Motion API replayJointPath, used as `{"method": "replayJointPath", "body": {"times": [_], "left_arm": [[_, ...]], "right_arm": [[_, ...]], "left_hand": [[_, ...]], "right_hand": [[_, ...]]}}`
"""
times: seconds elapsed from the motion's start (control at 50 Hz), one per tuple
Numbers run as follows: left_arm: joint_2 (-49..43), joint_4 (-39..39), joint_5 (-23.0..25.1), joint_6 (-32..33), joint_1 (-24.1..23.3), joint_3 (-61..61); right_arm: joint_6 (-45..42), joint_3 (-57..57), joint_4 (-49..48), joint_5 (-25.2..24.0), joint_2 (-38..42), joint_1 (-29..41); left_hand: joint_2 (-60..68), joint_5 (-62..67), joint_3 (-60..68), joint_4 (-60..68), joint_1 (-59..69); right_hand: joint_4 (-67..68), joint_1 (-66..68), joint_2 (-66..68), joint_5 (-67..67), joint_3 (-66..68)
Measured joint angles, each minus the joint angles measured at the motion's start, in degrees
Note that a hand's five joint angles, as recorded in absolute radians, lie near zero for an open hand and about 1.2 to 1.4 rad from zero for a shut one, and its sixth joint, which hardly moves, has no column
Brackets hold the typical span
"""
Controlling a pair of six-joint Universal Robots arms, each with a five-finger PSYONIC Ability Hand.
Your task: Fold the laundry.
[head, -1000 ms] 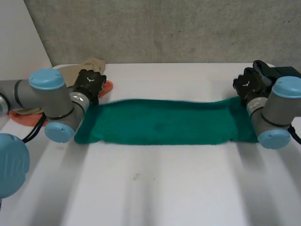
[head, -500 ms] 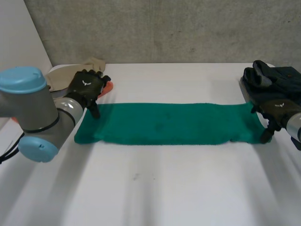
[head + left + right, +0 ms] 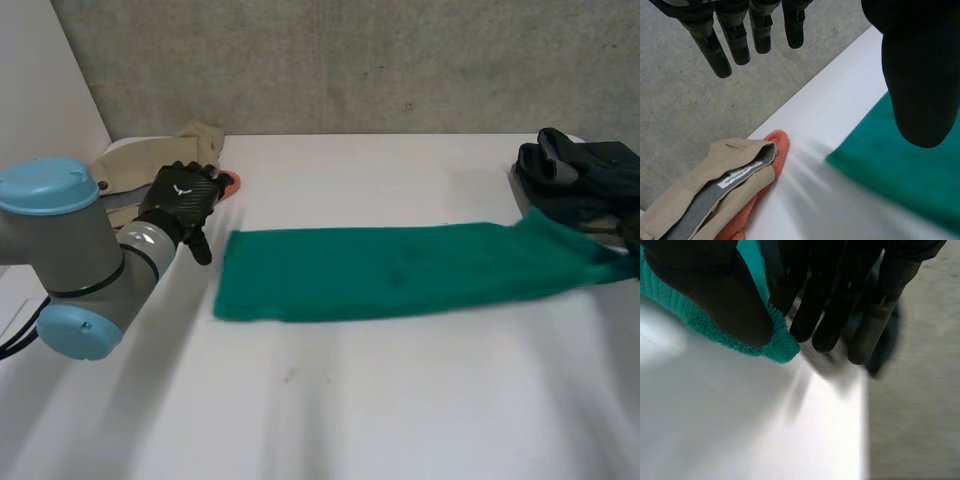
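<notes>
Fingers of right hand (image 3: 810,305) pinching corner of green towel (image 3: 400,270), long flat strip, left hand (image 3: 180,200) fingers straight

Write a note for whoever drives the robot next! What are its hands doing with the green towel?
Left hand: open, holding nothing, beside the green towel's left end.
Right hand: pinches the towel's right end between thumb and fingers.
Towel: a long strip across the white table; beige trousers at the left, dark clothes at the right.
Done: no end-to-end fold yet.
Left: probably bring the ends together.
</notes>
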Motion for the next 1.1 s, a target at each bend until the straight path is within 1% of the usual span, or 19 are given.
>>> {"method": "replayJointPath", "body": {"times": [0.12,0.22,0.3,0.38,0.4,0.48,0.56,0.62,0.64,0.66,0.7,0.72,0.74,0.78,0.8,0.9,0.92,1.0,1.1], "left_arm": [[1.84,-0.16,0.05,-0.01,0.37,-1.89],[3.40,-0.17,0.04,-0.10,0.77,-3.25],[5.01,-0.16,0.04,-0.59,0.98,-4.37],[7.02,-0.15,0.06,-1.91,1.27,-5.74],[7.27,-0.16,0.08,-2.10,1.33,-5.92],[9.23,-0.12,0.18,-3.68,1.88,-7.66],[10.12,-0.02,0.24,-4.38,2.34,-9.07],[10.27,0.12,0.25,-4.52,2.55,-9.83],[10.27,0.16,0.26,-4.52,2.58,-9.97],[10.24,0.21,0.26,-4.52,2.63,-10.14],[10.23,0.27,0.26,-4.51,2.65,-10.26],[10.19,0.33,0.28,-4.49,2.67,-10.35],[10.16,0.37,0.28,-4.47,2.67,-10.36],[10.11,0.43,0.28,-4.44,2.66,-10.27],[10.09,0.45,0.29,-4.42,2.63,-10.15],[10.03,0.48,0.30,-4.40,2.18,-9.50],[10.00,0.48,0.30,-4.40,1.94,-9.28],[9.81,0.49,0.27,-4.40,1.03,-8.83],[9.43,0.53,0.26,-4.45,-0.03,-8.58]], "right_arm": [[-13.47,-0.71,-1.19,1.50,-1.60,-1.91],[-18.27,-1.52,-4.21,0.58,-1.93,3.36],[-18.80,-1.81,-9.29,-2.01,-2.33,13.25],[-18.60,-2.21,-15.14,-6.31,-2.38,26.16],[-18.57,-2.30,-15.64,-6.74,-2.27,27.31],[-18.41,-4.77,-19.65,-12.38,1.97,39.92],[-18.40,-8.52,-20.21,-15.83,8.41,47.54],[-18.41,-11.23,-18.99,-17.03,13.04,50.81],[-18.41,-11.93,-18.49,-17.19,14.18,51.52],[-18.39,-12.67,-17.91,-17.25,15.32,52.21],[-18.30,-13.24,-17.26,-17.15,16.22,52.77],[-17.98,-13.67,-16.58,-16.63,16.66,53.16],[-17.55,-13.77,-16.20,-16.03,16.53,53.28],[-15.80,-13.47,-15.54,-13.85,15.42,53.24],[-13.76,-12.95,-15.26,-11.85,14.21,53.12],[-2.20,-9.84,-13.70,-3.34,8.41,50.92],[2.35,-8.45,-12.19,-1.00,6.32,49.19],[11.68,-4.82,-5.89,2.27,2.23,43.75],[15.34,-1.09,0.65,3.13,0.79,38.07]], "left_hand": [[0.00,0.00,0.00,0.00,0.00],[0.00,0.00,0.00,0.00,0.00],[0.00,0.00,0.00,0.00,0.00],[0.00,0.00,0.00,0.00,0.00],[0.00,0.00,0.00,0.00,0.00],[0.01,0.00,0.00,0.00,0.00],[0.01,0.00,0.00,0.00,0.00],[0.01,0.00,0.00,0.00,0.00],[0.01,0.00,0.00,0.00,0.00],[0.01,0.00,0.00,0.00,0.00],[0.01,0.00,0.00,0.00,0.00],[0.01,0.00,0.00,0.00,0.00],[0.01,0.00,0.00,0.00,0.00],[0.01,0.00,0.00,0.00,0.00],[0.01,0.00,0.00,0.00,0.00],[0.01,0.00,0.00,0.00,0.00],[0.01,0.00,0.00,0.00,0.00],[0.01,0.00,0.00,0.00,0.00],[0.01,0.00,0.00,0.00,0.00]], "right_hand": [[0.01,0.00,0.00,0.02,0.18],[0.05,0.00,0.00,0.38,0.24],[0.06,0.00,0.00,0.49,0.23],[0.07,0.00,0.00,0.49,0.24],[0.07,0.00,0.00,0.49,0.24],[0.08,0.00,0.00,0.49,0.24],[0.08,0.00,0.00,0.49,0.24],[0.04,-0.08,-0.14,0.46,0.07],[-1.79,-0.64,-1.61,-0.83,-1.51],[-9.44,-6.35,-9.03,-7.78,-8.99],[-15.86,-12.41,-15.65,-14.11,-15.38],[-28.41,-26.15,-29.70,-27.21,-27.84],[-37.26,-35.25,-38.80,-36.64,-37.75],[-52.59,-49.50,-52.97,-51.12,-52.39],[-55.37,-51.31,-55.11,-53.51,-54.96],[-56.46,-51.45,-55.66,-53.71,-55.93],[-56.46,-51.45,-55.66,-53.70,-55.94],[-56.46,-51.45,-55.66,-53.71,-55.94],[-56.39,-51.43,-55.52,-53.68,-55.84]]}}
